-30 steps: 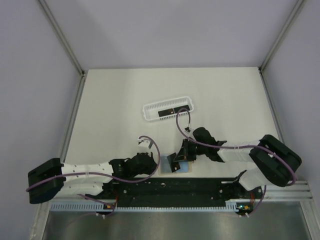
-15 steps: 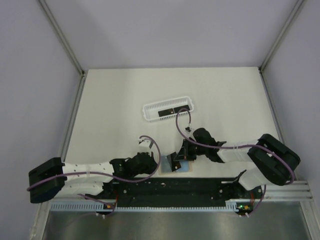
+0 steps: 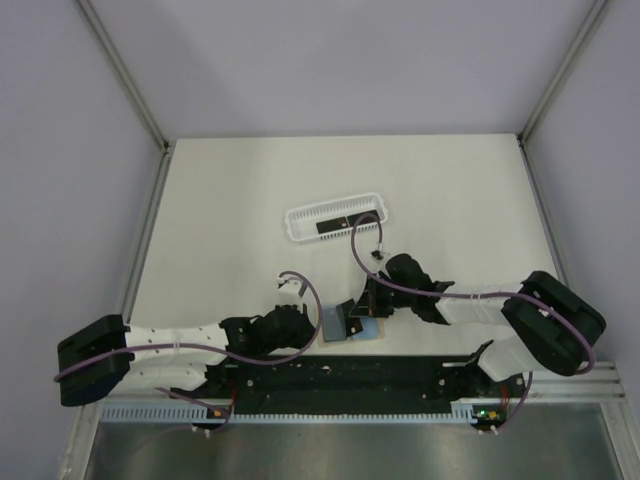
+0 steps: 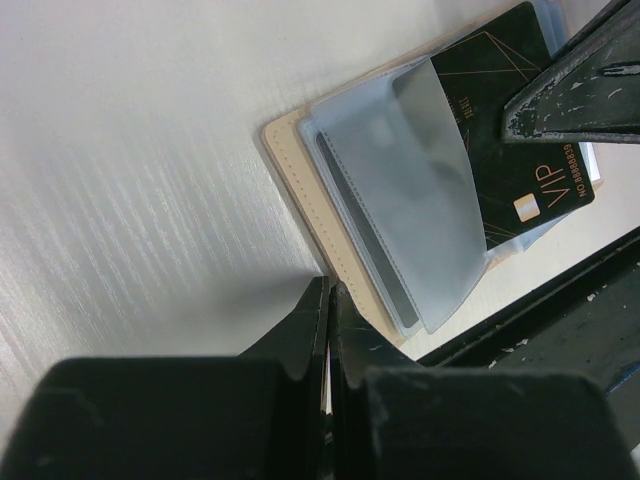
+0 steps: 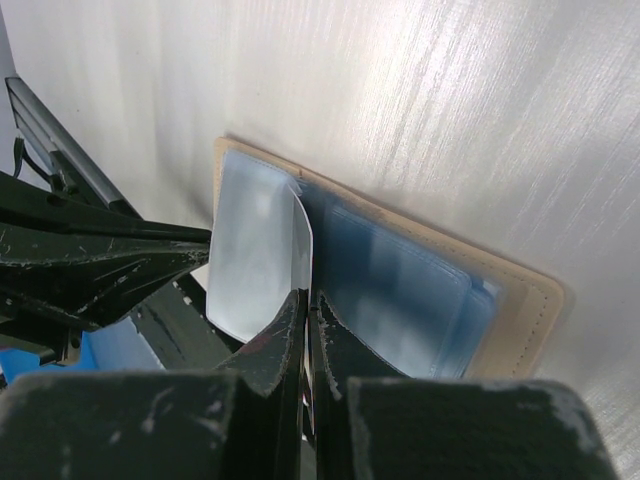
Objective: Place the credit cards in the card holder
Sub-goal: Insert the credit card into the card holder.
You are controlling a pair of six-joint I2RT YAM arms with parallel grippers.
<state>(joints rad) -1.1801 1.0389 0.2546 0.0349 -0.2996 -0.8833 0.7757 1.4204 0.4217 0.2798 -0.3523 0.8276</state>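
It looks like a card is being slid into the card holder [image 4: 303, 180]. The holder lies open on the table [image 4: 130, 150], right between the two tools. The left gripper [image 4: 328, 295] has its two fingers pressed together with nothing between them. Its tip rests on the tan edge of the holder, as if to pin it down. The right gripper [image 5: 305, 300] has its fingers together too. A thin clear sleeve [image 4: 420, 180] stands up right at its tip. A black card [image 4: 520, 170] with "VIP" on it is held on edge between the right gripper's fingers, partly covered by the lifted sleeve and partly bare. So this card seems to be part of the way in, not all the way. Next, I think the right gripper needs to push the card deeper under the sleeve while the left one stops the holder from sliding. Two more black cards lie in the white basket [image 3: 292, 225], well beyond the right gripper, so their turn comes later.
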